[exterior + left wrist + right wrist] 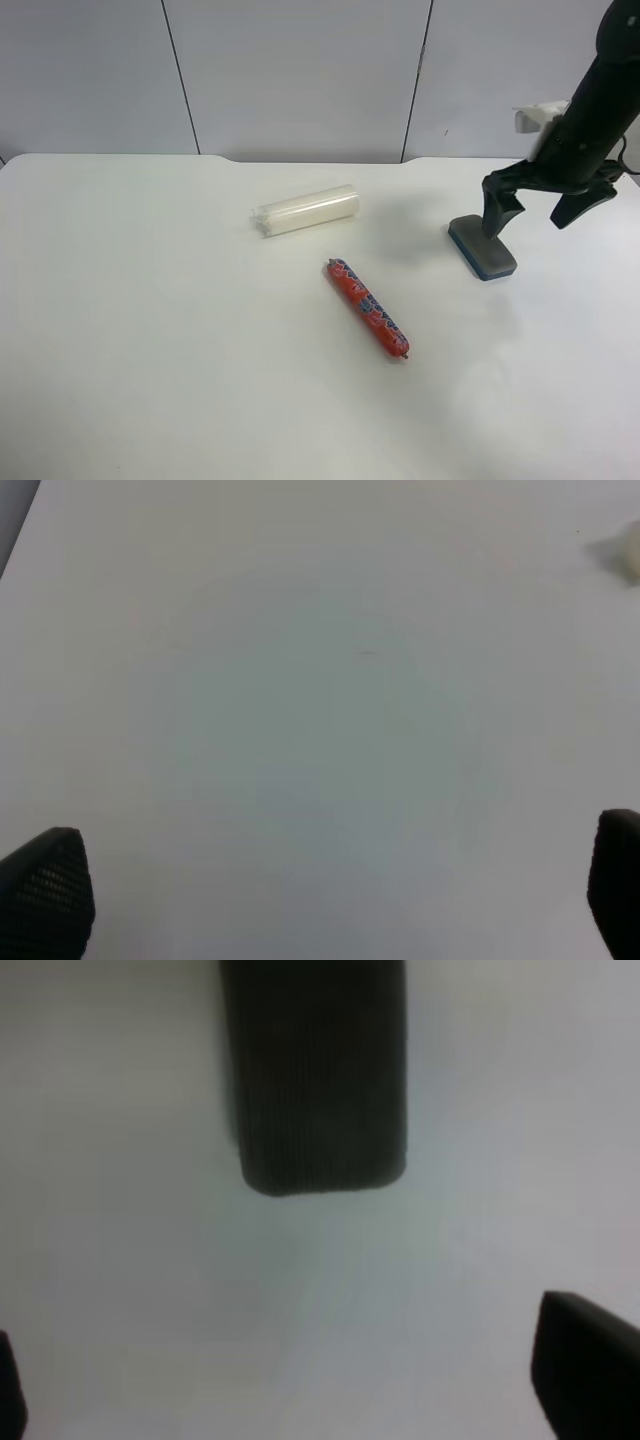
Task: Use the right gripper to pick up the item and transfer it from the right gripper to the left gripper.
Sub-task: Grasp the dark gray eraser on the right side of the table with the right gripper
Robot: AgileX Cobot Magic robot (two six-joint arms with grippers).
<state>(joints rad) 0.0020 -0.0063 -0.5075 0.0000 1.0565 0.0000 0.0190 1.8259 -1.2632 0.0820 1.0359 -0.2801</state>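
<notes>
Risk ahead: shoving item across smooth surface instead of straddling it, through off-centre descent of right claw, one jaw seemingly above felt top. Also shallow pinch at near end, leaving little room for left claw at handover. Both claws spread wide, grasping nothing. Item's place: flat near right edge of exterior high view, felt up, well apart from sausage tube. Long axis diagonal there; from right wrist view, pointing straight away from claw gap

Black jointed arm — white bracket, black pincer
</notes>
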